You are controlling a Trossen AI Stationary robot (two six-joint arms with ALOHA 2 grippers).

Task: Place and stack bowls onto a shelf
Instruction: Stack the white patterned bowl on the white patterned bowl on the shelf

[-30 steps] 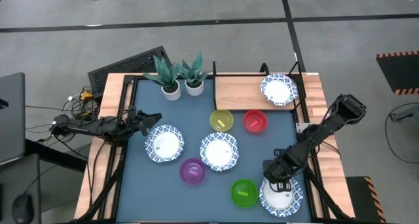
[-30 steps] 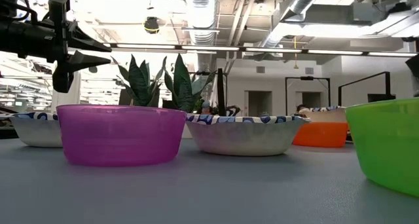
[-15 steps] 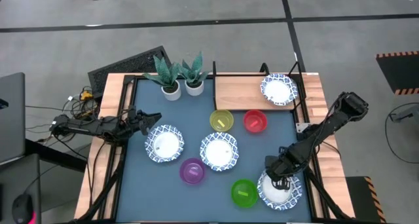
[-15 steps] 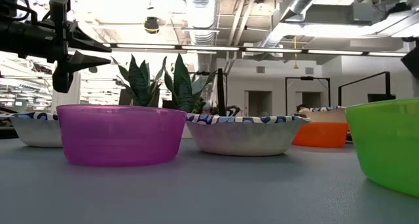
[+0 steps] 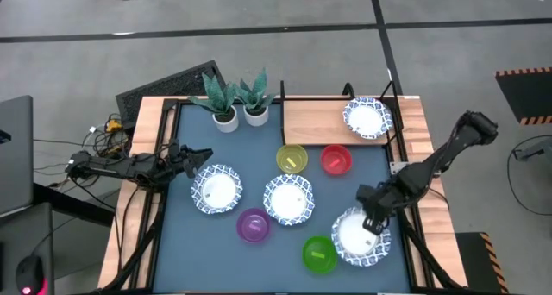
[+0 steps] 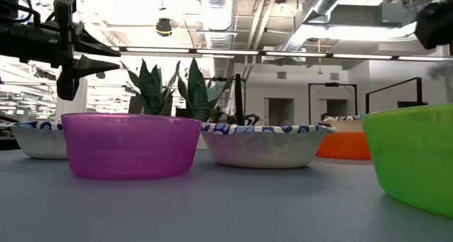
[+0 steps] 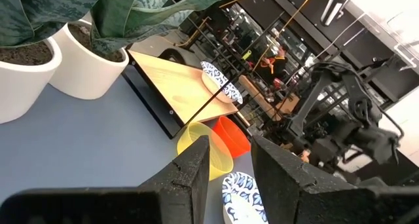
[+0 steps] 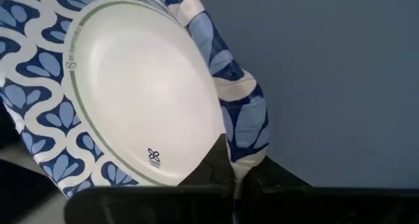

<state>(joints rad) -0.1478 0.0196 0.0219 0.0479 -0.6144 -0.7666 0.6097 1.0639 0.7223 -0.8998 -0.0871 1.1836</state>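
The right gripper (image 5: 373,219) pinched the rim of a blue-patterned bowl (image 5: 354,237) hanging just below it beside the green bowl (image 5: 319,254), a thin grip best carried level and slowly toward the distant shelf (image 5: 315,121), while the left gripper (image 5: 197,156) waited narrowly parted.

— where's the right arm?
— it reaches in from the table's right edge, bent at the elbow, forearm slanting down toward the near right part of the table. the right gripper (image 5: 373,219) sits low there, its fingers (image 8: 226,160) pinched tight on the rim of a blue-patterned white bowl (image 5: 355,237).
— and the left one?
— the left arm lies stretched out nearly level along the table's left side, pointing inward. the left gripper (image 5: 201,157) hangs above the surface, its two dark fingers (image 7: 196,165) held a little apart with nothing between them. in the low view it shows as a dark shape at the upper left.
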